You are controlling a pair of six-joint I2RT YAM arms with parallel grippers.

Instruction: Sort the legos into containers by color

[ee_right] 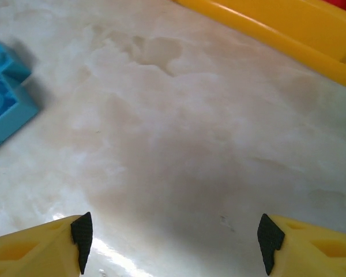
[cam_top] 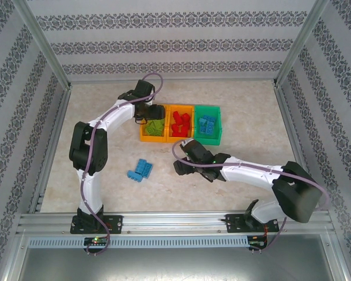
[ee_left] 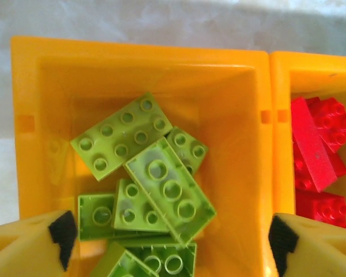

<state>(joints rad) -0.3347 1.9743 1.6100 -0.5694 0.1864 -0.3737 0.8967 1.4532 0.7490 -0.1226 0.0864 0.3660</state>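
top external view: the left end effector (cam_top: 144,112) hangs over the left orange-yellow bin (cam_top: 152,139), its fingers spread wide and holding nothing above the lime green bricks (ee_left: 155,173) piled inside. red bricks (cam_top: 180,123) sit in the middle orange-yellow bin (cam_top: 179,138), and blue bricks (cam_top: 207,124) in the green bin (cam_top: 207,141). a small cluster of loose blue bricks (cam_top: 140,170) lies on the tabletop (cam_top: 245,111) in front of the bins. the right end effector (cam_top: 181,165) is low over the tabletop just to their right, fingers parted, gripping nothing.
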